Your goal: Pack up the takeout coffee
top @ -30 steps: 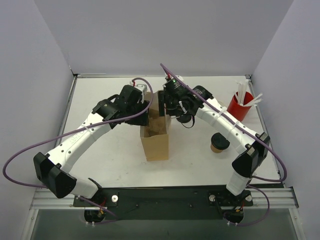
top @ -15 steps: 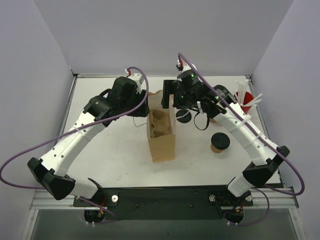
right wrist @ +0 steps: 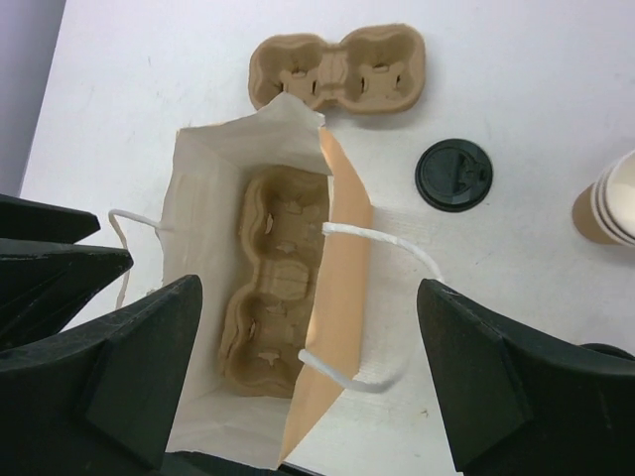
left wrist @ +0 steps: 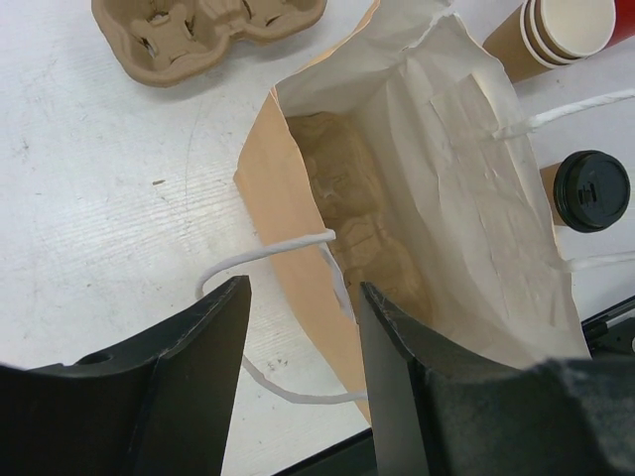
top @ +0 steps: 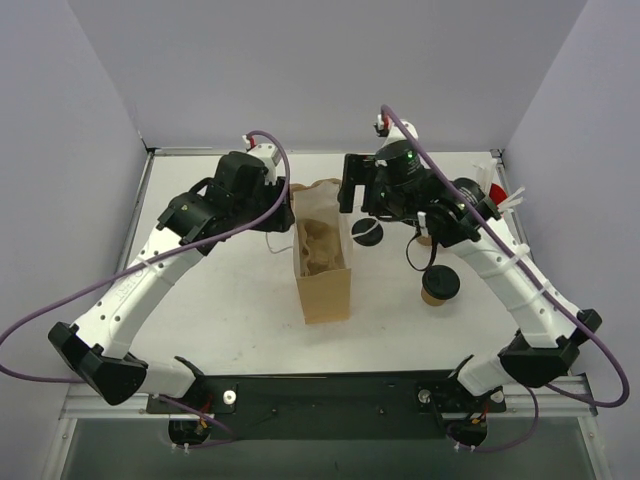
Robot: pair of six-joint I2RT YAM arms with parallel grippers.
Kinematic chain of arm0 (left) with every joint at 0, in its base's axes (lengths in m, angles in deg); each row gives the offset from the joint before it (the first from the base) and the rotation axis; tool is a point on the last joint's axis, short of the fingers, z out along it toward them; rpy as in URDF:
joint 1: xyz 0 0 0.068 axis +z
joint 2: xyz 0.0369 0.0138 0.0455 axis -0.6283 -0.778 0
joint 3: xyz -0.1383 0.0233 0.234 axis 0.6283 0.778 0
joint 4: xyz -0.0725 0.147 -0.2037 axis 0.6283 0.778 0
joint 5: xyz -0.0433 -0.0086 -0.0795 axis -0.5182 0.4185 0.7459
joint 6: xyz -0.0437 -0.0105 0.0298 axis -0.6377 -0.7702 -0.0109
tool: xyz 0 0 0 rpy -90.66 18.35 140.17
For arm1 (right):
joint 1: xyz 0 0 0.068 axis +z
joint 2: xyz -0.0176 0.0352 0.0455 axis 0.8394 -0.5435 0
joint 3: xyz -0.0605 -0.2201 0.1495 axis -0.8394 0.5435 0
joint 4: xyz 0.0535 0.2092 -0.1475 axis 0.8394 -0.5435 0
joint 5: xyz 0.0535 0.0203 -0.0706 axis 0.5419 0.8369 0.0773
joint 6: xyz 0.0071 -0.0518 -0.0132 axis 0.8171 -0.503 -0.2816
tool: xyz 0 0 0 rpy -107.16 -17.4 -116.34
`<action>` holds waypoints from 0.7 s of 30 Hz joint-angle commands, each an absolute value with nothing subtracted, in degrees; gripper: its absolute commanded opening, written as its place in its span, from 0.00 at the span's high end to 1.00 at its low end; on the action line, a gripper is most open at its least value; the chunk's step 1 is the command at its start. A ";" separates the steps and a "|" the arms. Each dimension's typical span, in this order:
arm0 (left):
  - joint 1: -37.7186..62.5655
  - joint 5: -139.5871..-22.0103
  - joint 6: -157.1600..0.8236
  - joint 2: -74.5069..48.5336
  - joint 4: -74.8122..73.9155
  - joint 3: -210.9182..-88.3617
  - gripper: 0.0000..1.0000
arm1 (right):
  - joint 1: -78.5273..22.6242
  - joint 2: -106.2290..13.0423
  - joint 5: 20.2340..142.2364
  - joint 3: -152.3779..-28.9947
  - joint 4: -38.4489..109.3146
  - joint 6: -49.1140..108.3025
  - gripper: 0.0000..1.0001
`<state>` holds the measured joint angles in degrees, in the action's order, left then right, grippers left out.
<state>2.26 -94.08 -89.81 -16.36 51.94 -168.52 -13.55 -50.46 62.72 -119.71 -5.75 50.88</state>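
The top external view sits high behind the arm bases [top: 470, 375] at 6 o'clock, facing down and toward 12 over the whole white worktop [top: 220, 300]. The left wrist view peers steeply down, close, past the left claw [left wrist: 305, 293] into the open brown paper bag [left wrist: 466, 198]. The right wrist view looks down from farther up, the right claw [right wrist: 310, 297] at 6. All three share the bag's mouth; both wrist views catch the loose moulded-pulp cup tray [right wrist: 337, 69] toward 12.

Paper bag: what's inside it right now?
A pulp cup carrier lies on the bottom of the bag, its visible slots empty; the takeout coffee stands outside it. The bag's walls hide the bottom's edges.
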 commanded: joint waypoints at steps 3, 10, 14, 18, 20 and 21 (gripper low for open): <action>3.68 -92.66 -88.82 -13.17 48.33 -171.51 0.43 | -13.92 -39.54 51.72 -118.24 -6.24 50.64 0.16; 3.94 -91.35 -88.65 -12.46 48.50 -172.22 0.43 | -17.00 -30.12 46.96 -104.63 -12.04 56.87 0.16; 3.94 -90.38 -88.47 -12.29 48.41 -172.22 0.43 | -19.28 -25.64 48.63 -95.40 -14.50 61.53 0.16; 3.94 -89.59 -88.03 -11.85 48.15 -171.52 0.43 | -22.00 -22.12 50.21 -86.08 -15.74 65.31 0.18; 3.94 -89.15 -88.03 -11.67 48.24 -171.16 0.43 | -22.45 -21.24 50.57 -81.62 -15.83 67.25 0.19; 3.94 -89.06 -87.95 -11.59 48.15 -170.73 0.43 | -22.71 -20.63 50.65 -80.45 -15.74 67.77 0.19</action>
